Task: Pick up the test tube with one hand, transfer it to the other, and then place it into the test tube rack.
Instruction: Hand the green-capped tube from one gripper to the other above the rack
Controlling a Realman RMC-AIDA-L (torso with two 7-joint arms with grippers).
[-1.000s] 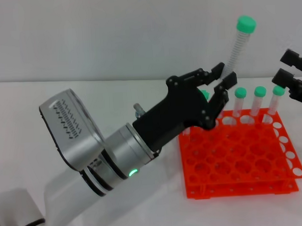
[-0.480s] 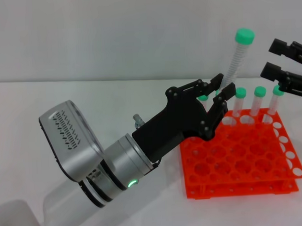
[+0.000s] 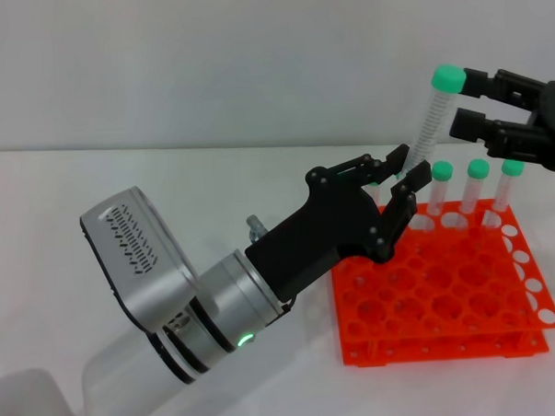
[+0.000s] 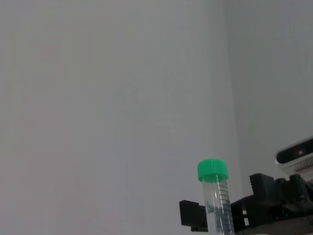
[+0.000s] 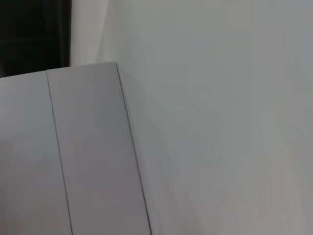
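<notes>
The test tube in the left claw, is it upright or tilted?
Tilted: the test tube leans, green cap toward the open right claw, its lower end gripped by the left claw.

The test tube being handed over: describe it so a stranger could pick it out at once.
Start at the orange-red test tube rack on the white table. Above its far edge, the left end effector grips the base of a clear test tube with a green cap. Unlike the capped tubes standing in the rack, it is raised and tilted, beside the open right end effector.
</notes>
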